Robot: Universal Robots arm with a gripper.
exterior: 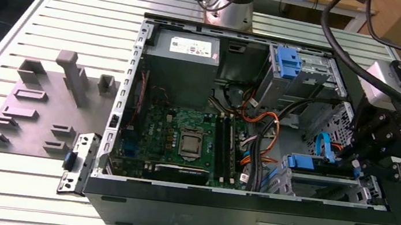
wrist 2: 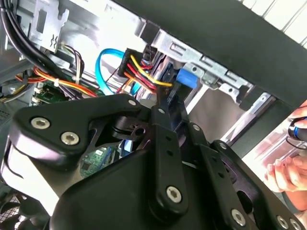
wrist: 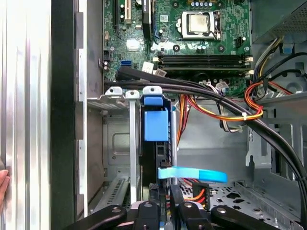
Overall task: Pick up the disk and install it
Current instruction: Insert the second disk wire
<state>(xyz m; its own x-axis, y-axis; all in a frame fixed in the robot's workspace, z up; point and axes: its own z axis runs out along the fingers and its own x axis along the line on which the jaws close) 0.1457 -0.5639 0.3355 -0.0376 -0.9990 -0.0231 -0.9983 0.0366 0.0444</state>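
Note:
The disk (exterior: 310, 163) sits edge-on in the lower drive bay of the open computer case (exterior: 249, 215), at the exterior view's right. Its blue carrier rail (wrist: 156, 124) faces the motherboard in the first wrist view. The disk's blue end (wrist 2: 184, 78) lies just beyond the fingers in the second wrist view. My black gripper (exterior: 356, 165) hangs over the bay's outer end. The gripper (wrist: 163, 191) is shut on the disk's near end, one finger on each flat side. The gripper (wrist 2: 169, 103) hides only the disk's near end.
A blue data cable (wrist: 192, 175) and orange-yellow power wires (wrist: 225, 115) cross close to the bay. A small blue latch sits on the upper bay beside the grey power supply (exterior: 181, 52). A grey fixture (exterior: 38, 108) stands at the exterior view's left. A person's hand (wrist 2: 288, 170) rests near the case.

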